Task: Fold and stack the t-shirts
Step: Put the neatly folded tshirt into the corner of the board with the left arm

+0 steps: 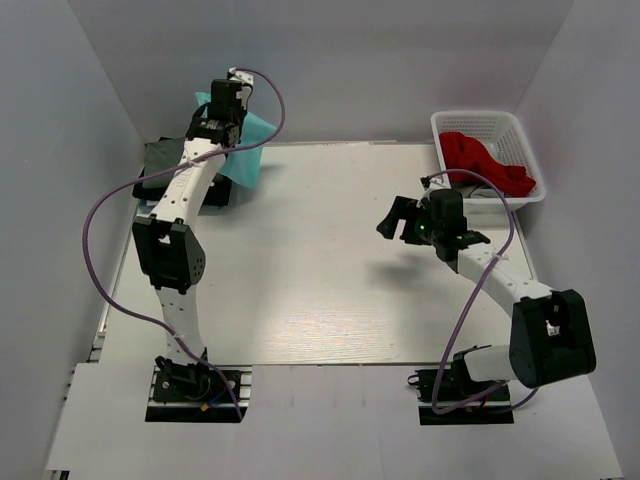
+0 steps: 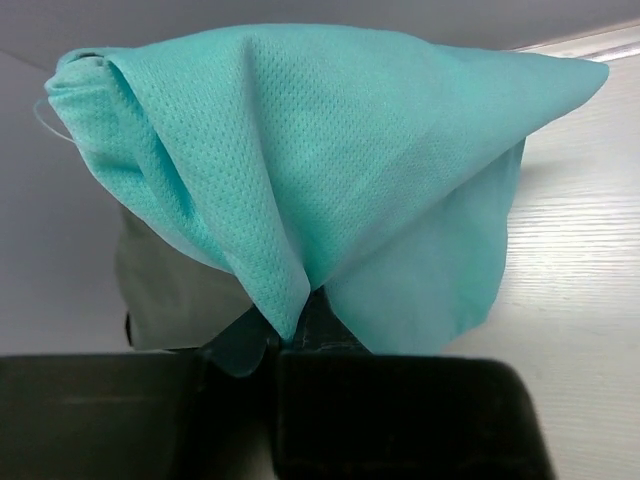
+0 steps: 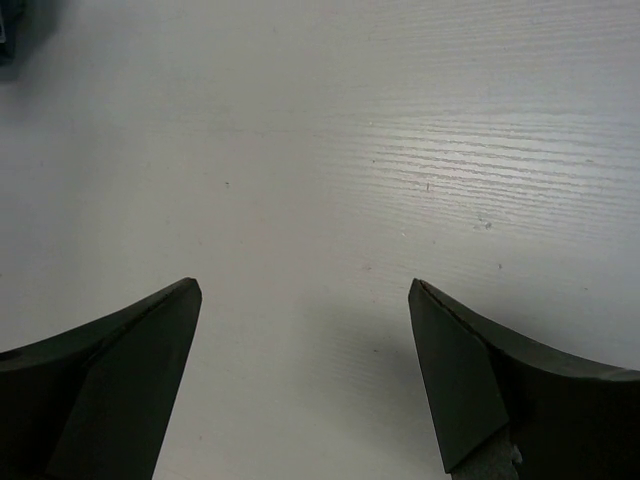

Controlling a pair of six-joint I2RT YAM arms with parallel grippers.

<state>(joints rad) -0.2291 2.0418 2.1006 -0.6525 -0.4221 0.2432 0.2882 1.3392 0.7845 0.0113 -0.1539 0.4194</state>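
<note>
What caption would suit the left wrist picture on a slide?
Left gripper shut on a bunched teal t-shirt, the pale table behind.

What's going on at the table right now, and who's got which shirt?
The left pincer is shut on the teal t-shirt, which hangs bunched from it at the far-left corner of the table, next to a grey-green cloth. The right pincer is open and empty, hovering over bare tabletop. A crumpled red t-shirt lies in the white basket at the far right.
</note>
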